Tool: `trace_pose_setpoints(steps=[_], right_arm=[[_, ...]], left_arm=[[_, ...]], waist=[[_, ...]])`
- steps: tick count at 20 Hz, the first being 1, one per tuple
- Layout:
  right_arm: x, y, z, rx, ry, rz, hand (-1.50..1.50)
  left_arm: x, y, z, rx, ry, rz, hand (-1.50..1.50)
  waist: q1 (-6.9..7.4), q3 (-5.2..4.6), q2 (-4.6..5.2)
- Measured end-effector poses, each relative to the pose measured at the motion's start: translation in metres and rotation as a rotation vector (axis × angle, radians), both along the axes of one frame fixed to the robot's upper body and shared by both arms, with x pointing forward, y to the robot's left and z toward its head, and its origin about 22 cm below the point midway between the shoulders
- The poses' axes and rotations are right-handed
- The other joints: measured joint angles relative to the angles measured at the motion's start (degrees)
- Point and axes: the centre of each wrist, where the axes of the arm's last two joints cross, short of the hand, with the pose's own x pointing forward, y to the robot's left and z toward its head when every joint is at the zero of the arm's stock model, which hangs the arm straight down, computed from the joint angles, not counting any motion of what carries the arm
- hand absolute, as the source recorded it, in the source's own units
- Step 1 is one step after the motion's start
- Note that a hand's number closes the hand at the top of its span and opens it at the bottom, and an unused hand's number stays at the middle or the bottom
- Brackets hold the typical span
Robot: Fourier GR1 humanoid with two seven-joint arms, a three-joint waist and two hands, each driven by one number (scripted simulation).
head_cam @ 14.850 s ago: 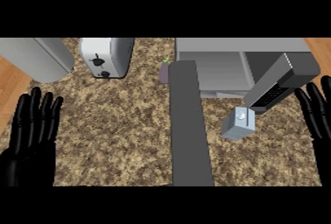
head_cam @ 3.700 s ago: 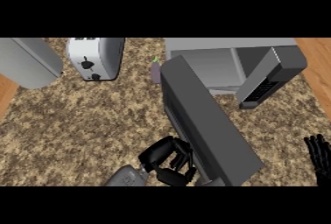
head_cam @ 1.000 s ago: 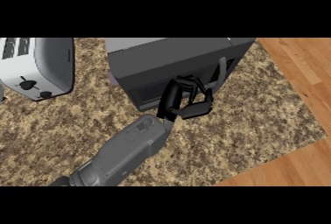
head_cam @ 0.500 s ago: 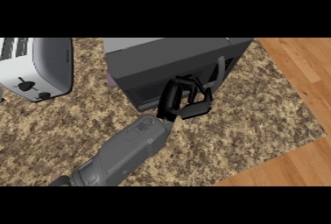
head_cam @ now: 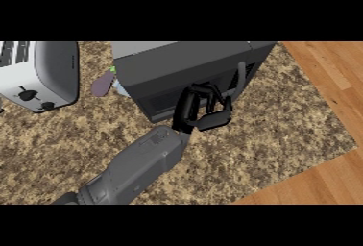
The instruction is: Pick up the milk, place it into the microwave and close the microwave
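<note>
Nearest, a thick grey forearm [head_cam: 138,170] comes up from the lower edge across the counter [head_cam: 284,129], whose top is a mottled brown and cream stone, with warm wooden flooring [head_cam: 326,72] beyond its right side. I take this for the left arm, though the steep angle makes that a guess. At its end the black left hand [head_cam: 202,110] is pressed against the front of the microwave [head_cam: 188,67], fingers bent over as if clenched, grasping nothing I can make out. The microwave is a dark, boxy thing with a smooth matt door that looks shut or very nearly so, and a slim upright handle [head_cam: 241,77] on its right. The milk is only just to be seen, a pale patch at the microwave's left corner, so it sits outside. This looks like the closing step, near its end; what's left would be a last nudge to seat the door, then drawing the arm back. Further left stands a rounded, glossy white toaster [head_cam: 42,74], and behind the microwave's left corner peeks something small and purple [head_cam: 102,85]
</note>
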Motion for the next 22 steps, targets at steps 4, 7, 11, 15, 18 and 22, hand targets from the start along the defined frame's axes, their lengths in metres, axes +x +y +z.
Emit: trace_pose_setpoints(steps=[4, 7, 11, 15, 18, 22], right_arm=[[0.002, -0.006, 0.011, -0.033, -0.010, -0.011, -1.50], [0.004, -0.011, 0.020, -0.064, -0.023, -0.027, -1.50], [0.005, -0.018, 0.028, -0.083, -0.034, -0.045, -1.50], [0.008, -0.024, 0.029, -0.073, -0.024, -0.042, -1.50], [0.010, -0.028, 0.027, -0.052, -0.017, -0.036, -1.50], [0.012, -0.034, 0.025, -0.020, -0.014, -0.025, -1.50]], left_arm=[[0.000, 0.000, -0.001, -0.007, -0.012, 0.001, 1.50], [0.000, 0.000, -0.001, -0.014, -0.021, 0.005, 1.50], [0.000, -0.001, -0.001, -0.019, -0.033, 0.002, 1.50], [0.000, -0.002, -0.001, -0.024, -0.038, -0.001, 1.50], [0.000, -0.003, -0.001, -0.025, -0.043, -0.007, 1.50], [0.001, -0.003, -0.001, -0.031, -0.048, -0.008, 1.50]], waist=[[-0.06, 0.01, 0.10], [-0.15, 0.03, 0.18], [-0.12, 0.12, 0.29], [0.02, 0.21, 0.42], [0.23, 0.27, 0.53], [0.25, 0.34, 0.60]])
